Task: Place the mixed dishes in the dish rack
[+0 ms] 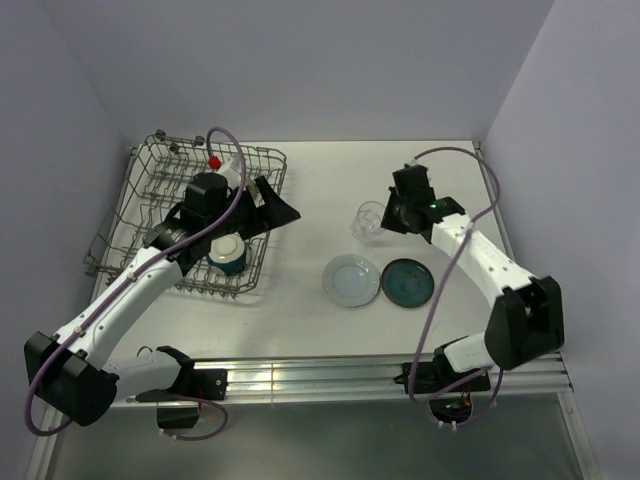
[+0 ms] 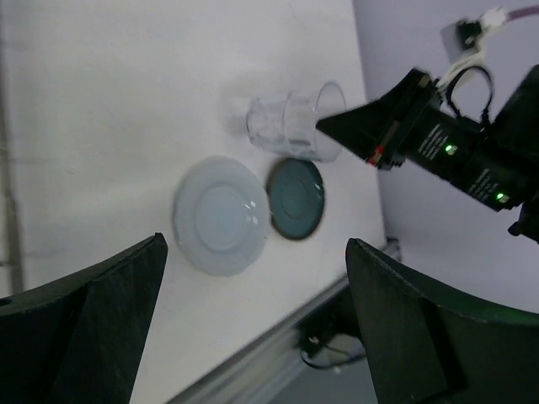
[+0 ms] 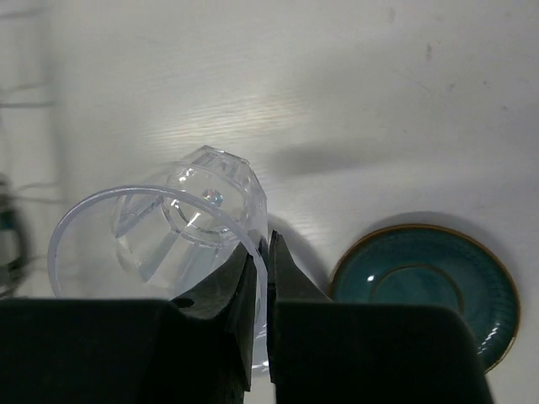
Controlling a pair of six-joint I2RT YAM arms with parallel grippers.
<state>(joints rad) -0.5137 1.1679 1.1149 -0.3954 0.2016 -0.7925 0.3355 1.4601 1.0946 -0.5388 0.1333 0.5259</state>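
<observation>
My right gripper is shut on the rim of the clear glass tumbler, one finger inside and one outside; the tumbler is tilted over the table right of the rack. In the right wrist view the gripper pinches the tumbler. The pale blue plate and dark teal plate lie flat side by side nearer the front. The bowl sits in the dish rack. My left gripper is open and empty over the rack's right edge. The mug is hidden.
The left wrist view looks past my open left gripper at the tumbler, both plates and the right gripper. A red-capped piece of my left gripper shows above the rack. Walls close off the back and both sides.
</observation>
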